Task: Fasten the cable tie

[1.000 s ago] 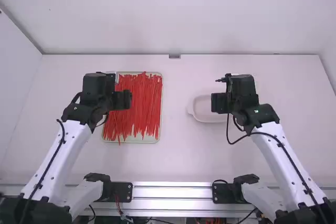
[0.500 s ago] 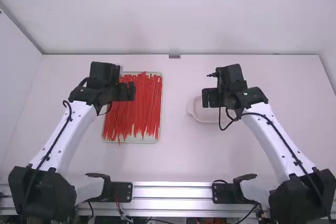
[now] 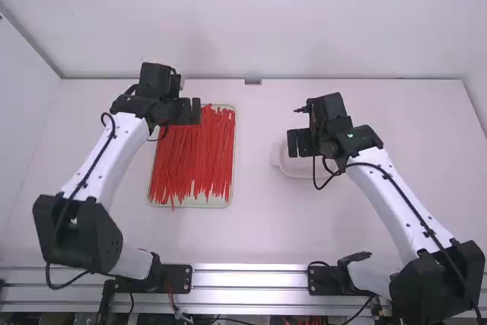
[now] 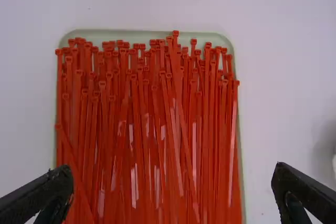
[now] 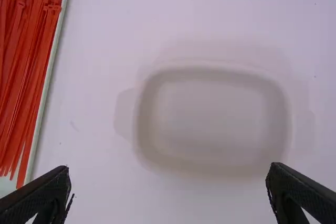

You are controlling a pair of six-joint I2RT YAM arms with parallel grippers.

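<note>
A heap of red cable ties (image 3: pixel 196 159) lies lengthwise on a pale green tray (image 3: pixel 230 150) left of the table's middle. My left gripper (image 3: pixel 183 110) hangs above the far end of the heap. In the left wrist view the ties (image 4: pixel 147 129) fill the tray (image 4: pixel 227 40), and the left gripper (image 4: pixel 168 205) is open with nothing between its fingers (image 4: pixel 37 198). My right gripper (image 3: pixel 302 142) hovers over a white dish (image 3: pixel 283 164). In the right wrist view it (image 5: pixel 168 205) is open and empty above the dish (image 5: pixel 210 119), with tie heads (image 5: pixel 26 51) off to one side.
The dish is shallow, with nothing in it, and sits right of the tray with bare white table between them. A small grey fitting (image 3: pixel 253 81) sits at the table's far edge. White walls close the table at the back and the left.
The left arm has swung away from the camera, from the tray's left side to over the far end of the ties. The right gripper has shifted left over the dish.
</note>
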